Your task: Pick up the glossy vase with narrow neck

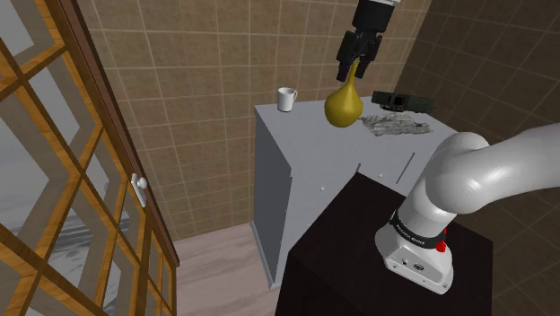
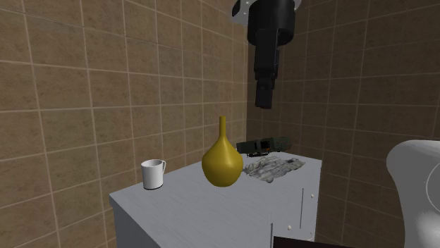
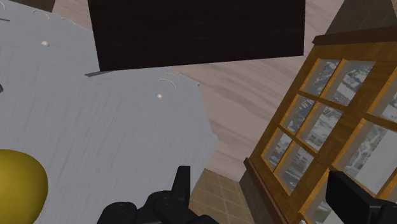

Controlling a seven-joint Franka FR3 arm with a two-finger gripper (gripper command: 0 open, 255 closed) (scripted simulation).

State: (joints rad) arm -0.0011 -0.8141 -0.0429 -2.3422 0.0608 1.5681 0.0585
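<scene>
The vase (image 2: 222, 163), a glossy mustard-yellow piece with a round belly and a thin, narrow neck, stands upright on the grey tabletop (image 2: 197, 211) of a cabinet, near the centre of the second exterior view. A white mug (image 2: 153, 174) stands apart from it toward that view's left. A crumpled grey item (image 2: 273, 169) and a dark green object (image 2: 264, 146) lie beyond it toward the right, close to the tiled wall. The hand (image 2: 264, 103) hangs above the tabletop, higher than the tip of the neck and offset toward the second exterior view's right, with open air between hand and vase. In the shoulder view the hand lines up with the neck at upper centre. That overlap is judged to be an effect of the viewing angle, not contact. In the wrist view the fingers (image 3: 181, 184) stand wide apart with nothing between them, and the yellow belly sits well outside one finger, not in the gap. Hand state: spread wide and empty. Progress: the approach is judged to be under way and no grasp has been made. Remaining steps are to centre the hand over the neck, lower it, close on the neck and lift the vase clear. Writing: a dark band at the foot of the arm (image 1: 485, 171), above the dark stand (image 1: 350, 256), carries small pale marks that cannot be read. No brand or label is visible on the vase or mug.
</scene>
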